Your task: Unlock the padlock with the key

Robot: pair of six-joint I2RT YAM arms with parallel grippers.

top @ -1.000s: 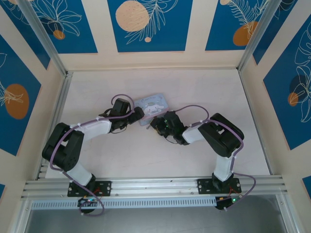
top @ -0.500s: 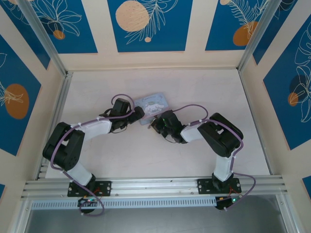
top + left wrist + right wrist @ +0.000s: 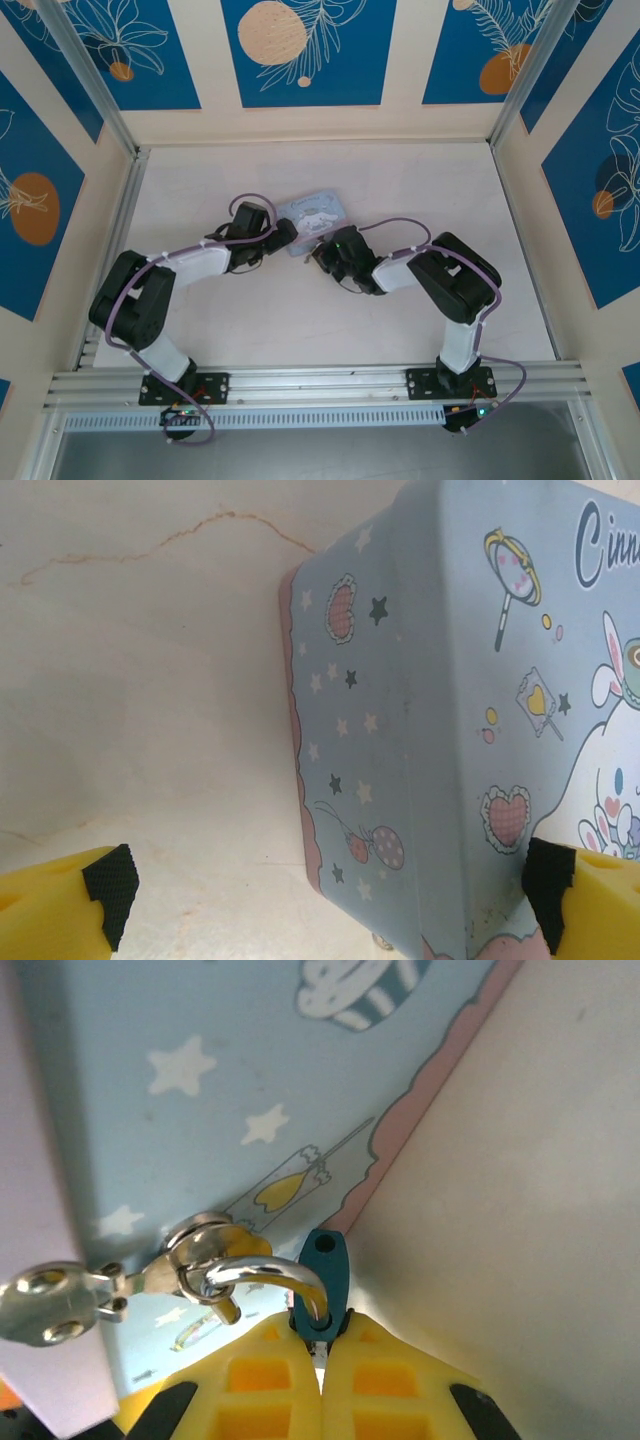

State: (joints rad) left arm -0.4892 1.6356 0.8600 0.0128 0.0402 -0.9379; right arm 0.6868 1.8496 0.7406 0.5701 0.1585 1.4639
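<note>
In the right wrist view my right gripper (image 3: pixel 322 1345) is shut on the small teal padlock (image 3: pixel 324 1265). Its silver shackle (image 3: pixel 265 1272) curves left through the ring of the metal hasp (image 3: pixel 195 1250) on the pale blue cartoon tin (image 3: pixel 200 1080). One shackle hole on the padlock's top is empty. The key is hidden. My left gripper (image 3: pixel 330 890) is open and straddles a corner of the tin (image 3: pixel 430 680), with the right pad (image 3: pixel 548 880) against the tin's printed face. From above, the left gripper (image 3: pixel 285 238) is at the tin's (image 3: pixel 318 213) left end and the right gripper at its near edge.
The tin lies on a pale tabletop (image 3: pixel 300 320) walled by cream and blue panels. An aluminium rail (image 3: pixel 320 380) runs along the near edge by the arm bases. Purple cables loop over both arms.
The tin has shifted slightly away from the arms and turned a little. The right gripper moved only slightly. The left arm has barely moved.
</note>
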